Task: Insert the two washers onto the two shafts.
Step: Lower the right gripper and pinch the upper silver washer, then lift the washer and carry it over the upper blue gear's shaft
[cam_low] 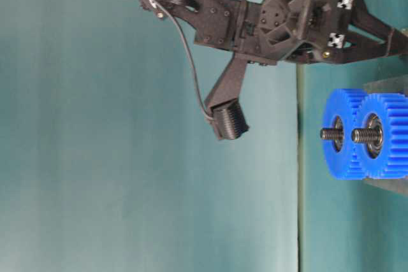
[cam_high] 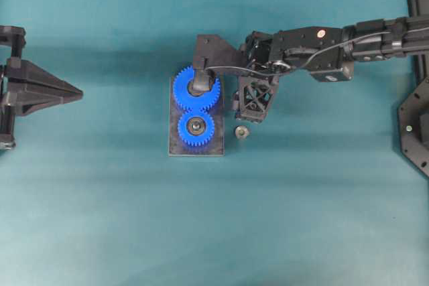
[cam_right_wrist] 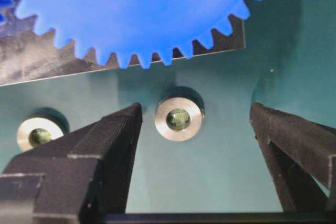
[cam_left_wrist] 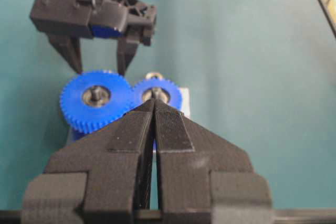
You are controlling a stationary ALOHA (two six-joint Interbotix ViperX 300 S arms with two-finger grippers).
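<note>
The washer point(cam_right_wrist: 179, 118) lies flat on the bench point(cam_right_wrist: 220, 182) between the right gripper point(cam_right_wrist: 191, 129)'s wide-open, empty jaws, nearer the left-hand one, hole facing up. The left gripper point(cam_left_wrist: 153, 109) (jaws closed, empty) sits well apart, so the right is nearer.

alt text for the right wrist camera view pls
A small silver metal washer lies flat on the teal table between the wide-open black fingers of the right gripper, nearer the left one. A second silver washer lies at the far left, and a toothed blue plastic gear on a grey metal plate spans the top.
</note>
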